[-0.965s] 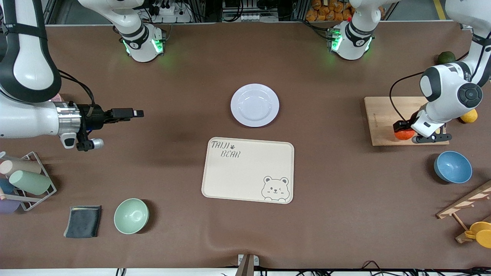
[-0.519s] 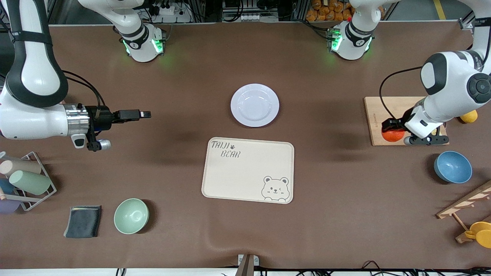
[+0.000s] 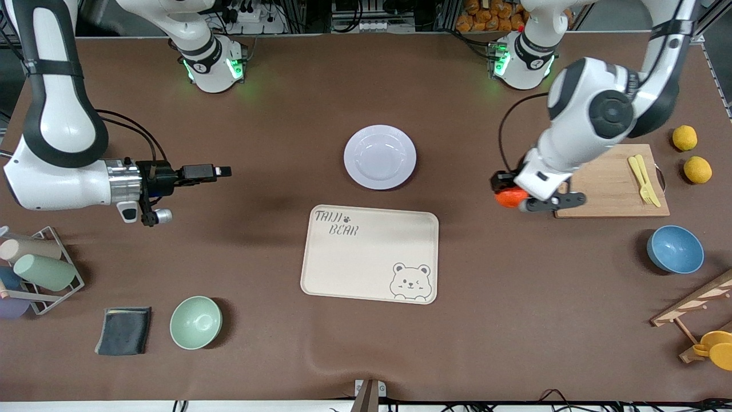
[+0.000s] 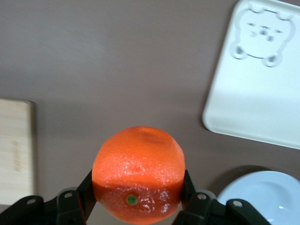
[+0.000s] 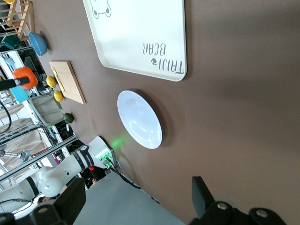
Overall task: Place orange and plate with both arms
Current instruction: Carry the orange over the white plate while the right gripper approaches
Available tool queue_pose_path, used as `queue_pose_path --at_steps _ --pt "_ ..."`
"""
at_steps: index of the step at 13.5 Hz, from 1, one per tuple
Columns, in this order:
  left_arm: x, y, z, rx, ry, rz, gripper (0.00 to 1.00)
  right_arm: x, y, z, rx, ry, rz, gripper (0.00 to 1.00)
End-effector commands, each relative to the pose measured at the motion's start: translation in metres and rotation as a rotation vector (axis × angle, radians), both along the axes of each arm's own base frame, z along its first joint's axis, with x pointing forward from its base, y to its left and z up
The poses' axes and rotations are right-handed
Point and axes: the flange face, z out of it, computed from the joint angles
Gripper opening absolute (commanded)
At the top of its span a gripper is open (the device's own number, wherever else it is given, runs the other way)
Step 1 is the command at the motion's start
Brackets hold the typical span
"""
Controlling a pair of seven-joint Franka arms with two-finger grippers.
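Observation:
The orange (image 3: 508, 198) is gripped between the black fingers of my left gripper (image 3: 510, 194), which is shut on it and hangs over bare brown table beside the wooden cutting board's edge. In the left wrist view the orange (image 4: 138, 168) fills the span between the fingers of the left gripper (image 4: 137, 193). The pale lavender plate (image 3: 380, 157) lies at mid-table, farther from the front camera than the cream bear tray (image 3: 343, 269). My right gripper (image 3: 220, 170) is open and holds nothing, level with the plate (image 5: 139, 119) toward the right arm's end.
The cutting board (image 3: 600, 177) carries yellow cutlery (image 3: 643, 180); two lemons (image 3: 691, 153) lie beside it. A blue bowl (image 3: 675, 249) and wooden rack (image 3: 695, 303) are nearer the camera. A mint-green bowl (image 3: 195, 322), dark cloth (image 3: 123, 330) and cup rack (image 3: 40, 269) sit at the right arm's end.
My left gripper has carried the orange off the cutting board toward the middle of the table. My right gripper has crept a little toward the plate.

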Motion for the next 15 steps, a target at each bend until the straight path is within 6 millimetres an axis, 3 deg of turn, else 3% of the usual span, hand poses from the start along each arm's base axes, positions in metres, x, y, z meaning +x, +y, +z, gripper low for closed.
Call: queue_pose_path --at_steps 1,2,3,7,10,12,14,15 --pt "-0.011 -0.063 -0.009 -0.022 0.05 0.041 0.0 -0.007 0.007 -0.008 0.019 -0.022 -0.031 1.0" --pt "-0.024 -0.091 -0.014 -0.016 0.064 0.053 0.0 -0.008 0.008 -0.013 0.016 -0.047 -0.029 1.0" --pt "-0.03 -0.106 -0.02 -0.014 0.074 0.081 0.0 -0.012 0.011 -0.021 0.032 -0.068 -0.013 1.0" --pt "-0.083 -0.184 -0.043 0.014 0.131 0.115 0.0 -0.03 0.069 -0.058 0.04 -0.101 -0.077 1.0" --pt "-0.12 -0.225 -0.07 0.028 0.158 0.147 0.0 -0.036 0.082 -0.077 0.09 -0.133 -0.107 1.0" --pt "-0.134 -0.241 -0.099 0.046 0.144 0.185 0.0 -0.049 0.108 -0.09 0.086 -0.145 -0.127 1.0" --pt "-0.16 -0.274 -0.13 0.072 0.116 0.214 0.0 -0.062 0.133 -0.102 0.069 -0.15 -0.167 1.0" --pt "-0.16 -0.276 -0.14 0.094 0.088 0.228 0.0 -0.065 0.14 -0.108 0.039 -0.165 -0.172 1.0"
